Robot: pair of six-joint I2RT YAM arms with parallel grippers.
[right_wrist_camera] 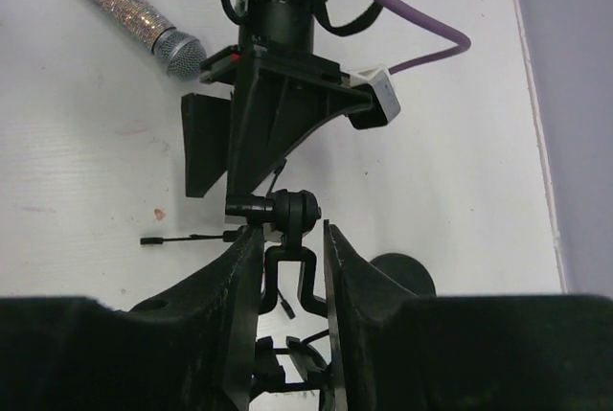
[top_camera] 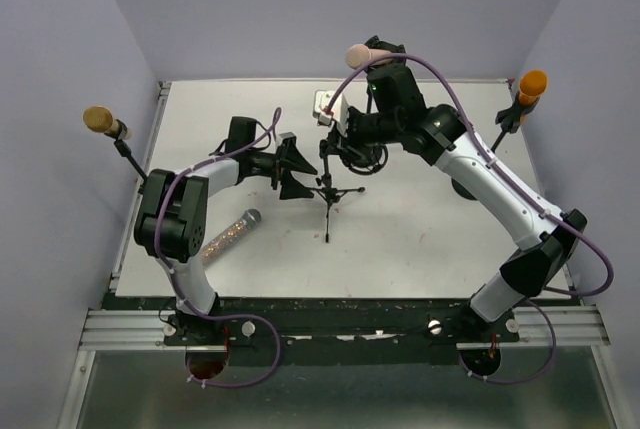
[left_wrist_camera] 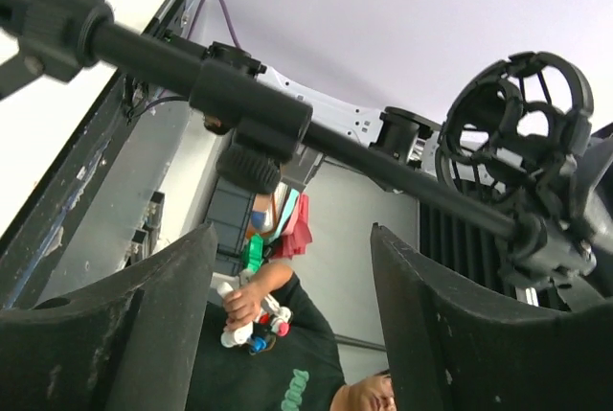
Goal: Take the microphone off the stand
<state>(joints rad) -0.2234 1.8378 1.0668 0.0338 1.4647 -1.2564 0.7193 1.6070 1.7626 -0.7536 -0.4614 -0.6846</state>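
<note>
A glitter-covered microphone [top_camera: 232,232] lies flat on the white table, left of the black tripod stand [top_camera: 329,192]; it also shows in the right wrist view [right_wrist_camera: 124,9]. The stand's round shock-mount holder [left_wrist_camera: 517,114] is empty. My left gripper [top_camera: 298,165] is open and empty, its fingers just left of the stand; the stand's pole [left_wrist_camera: 163,58] crosses beyond the fingertips [left_wrist_camera: 192,248]. My right gripper [top_camera: 345,144] sits over the stand's top. Its jaws are close together and sit loosely on both sides of the holder's yoke bracket [right_wrist_camera: 290,267].
Three other microphones stand on stands around the table: a tan one [top_camera: 100,119] at the left wall, a pink one [top_camera: 362,54] at the back, an orange one [top_camera: 532,82] at the right. A round black base [right_wrist_camera: 402,275] sits to the right of the tripod.
</note>
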